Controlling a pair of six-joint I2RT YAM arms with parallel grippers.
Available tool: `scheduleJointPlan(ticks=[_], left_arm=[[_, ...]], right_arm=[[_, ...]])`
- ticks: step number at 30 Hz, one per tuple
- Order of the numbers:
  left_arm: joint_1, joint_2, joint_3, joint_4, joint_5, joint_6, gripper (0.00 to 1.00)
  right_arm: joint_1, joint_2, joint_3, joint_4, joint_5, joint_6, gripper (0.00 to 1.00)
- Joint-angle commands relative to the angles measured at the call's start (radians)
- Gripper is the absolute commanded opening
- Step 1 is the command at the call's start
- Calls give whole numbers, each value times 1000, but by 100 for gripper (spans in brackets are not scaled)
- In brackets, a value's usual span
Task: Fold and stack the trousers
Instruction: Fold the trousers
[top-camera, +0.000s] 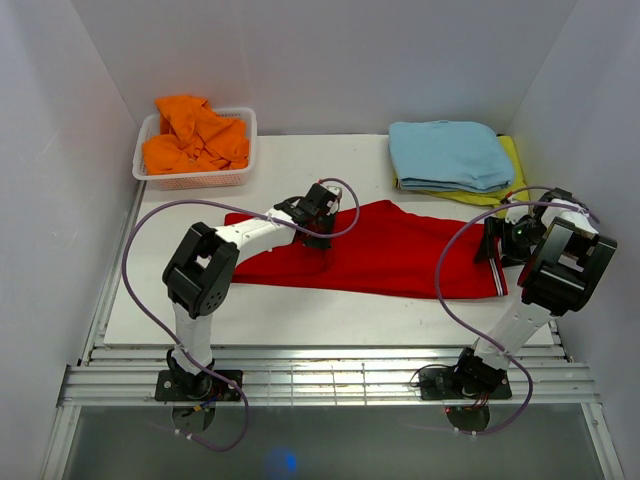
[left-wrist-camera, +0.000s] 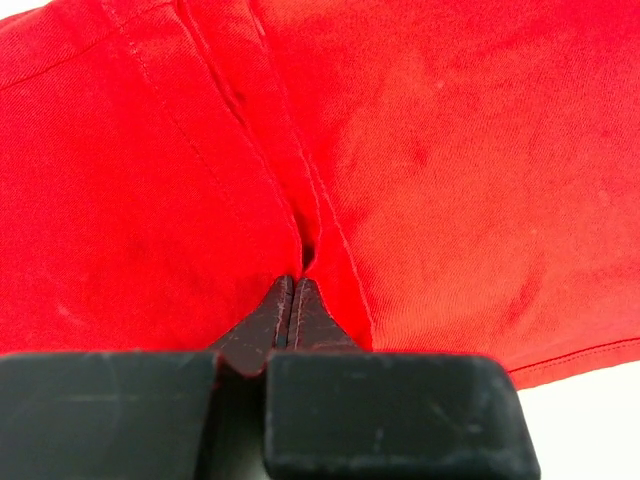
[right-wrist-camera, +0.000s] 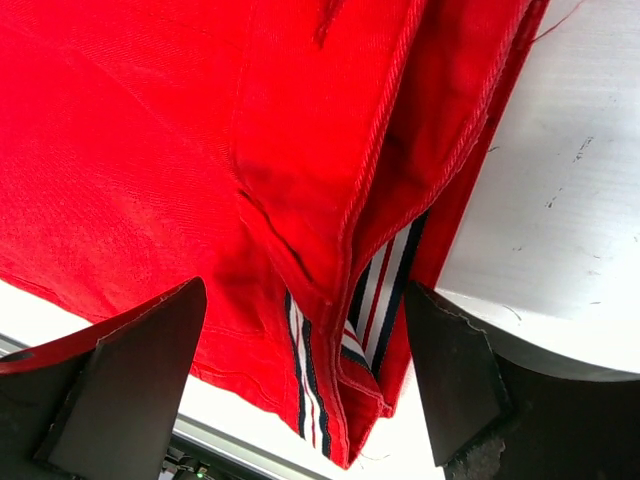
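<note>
trousers (top-camera: 380, 262) lying flat across mid desk (top-camera: 300, 312), stripey end to the right | left gripper (left-wrist-camera: 290, 300) pinched shut on a seam pucker | right gripper (right-wrist-camera: 305, 300) wide open, holding nothing, straddling the stripes | far back: orange garment (top-camera: 195, 135) in basket (top-camera: 190, 181) on the left, light blue garment (top-camera: 448, 153) on the right

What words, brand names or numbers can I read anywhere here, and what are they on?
None: no letters, numbers or signs can be read in any view.
The trousers carry only a striped band in white, dark and red, with no writing on it.
The basket and the folded light blue garment show no label.
</note>
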Motion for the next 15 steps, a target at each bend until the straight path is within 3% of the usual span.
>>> scheduleJointPlan(ticks=[1, 15], left_arm=[[-18, -40, 35, -1, 27, 8, 0], [-68, -44, 60, 4, 79, 14, 0]], right_arm=[[1, 15, 1, 3, -10, 3, 85], [0, 17, -22, 3, -23, -5, 82]])
